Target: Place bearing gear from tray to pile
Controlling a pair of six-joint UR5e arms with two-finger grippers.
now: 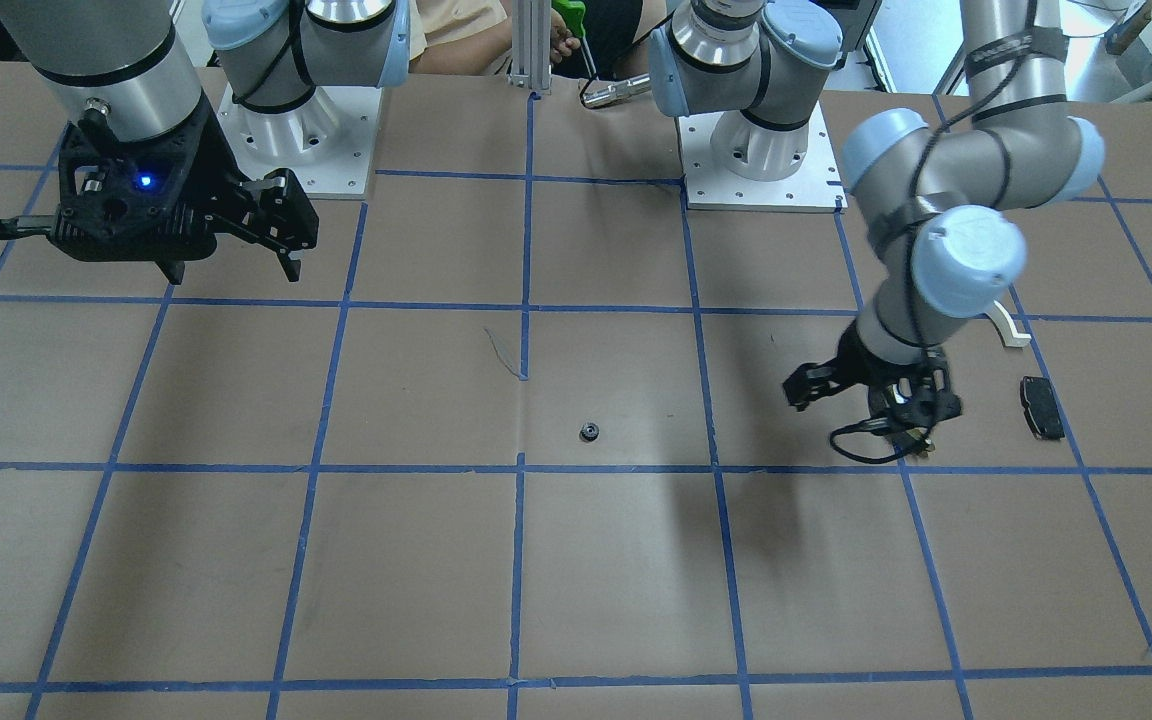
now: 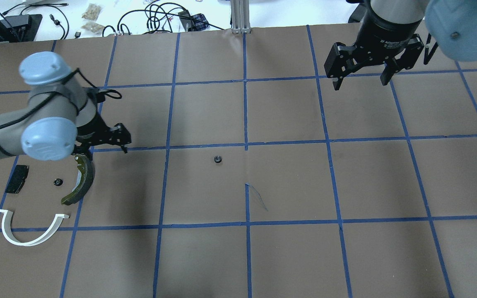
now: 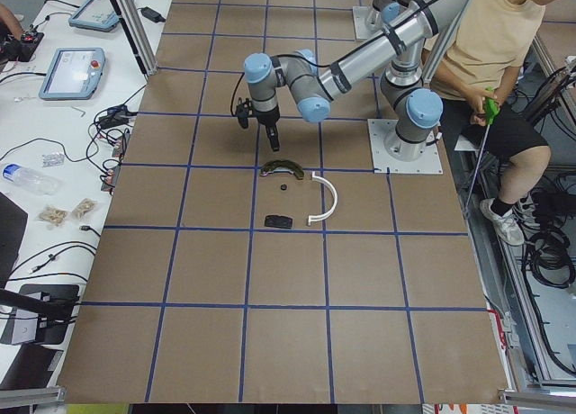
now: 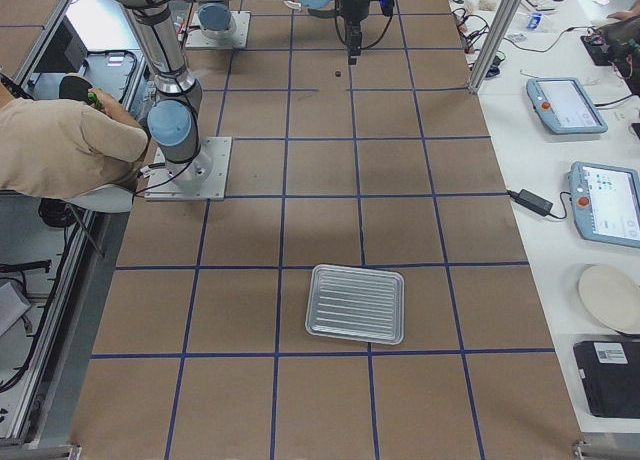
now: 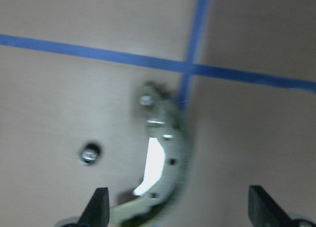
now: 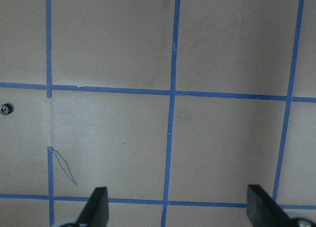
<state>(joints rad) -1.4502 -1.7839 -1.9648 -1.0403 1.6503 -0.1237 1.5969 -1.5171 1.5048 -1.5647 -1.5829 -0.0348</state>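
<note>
One small black bearing gear lies alone near the table's middle, also in the right wrist view as a bearing gear at the left edge. A second bearing gear lies in the pile, between the black pad and the dark brake shoe, above the white half-ring. My left gripper hovers open over the brake shoe's upper end, holding nothing. My right gripper hangs open and empty over bare table at the far right. The tray lies empty at the right end.
Blue tape lines grid the brown paper table. A person sits beside the robot's bases holding a green-handled tool. Cables and tablets lie on the white bench beyond the far edge.
</note>
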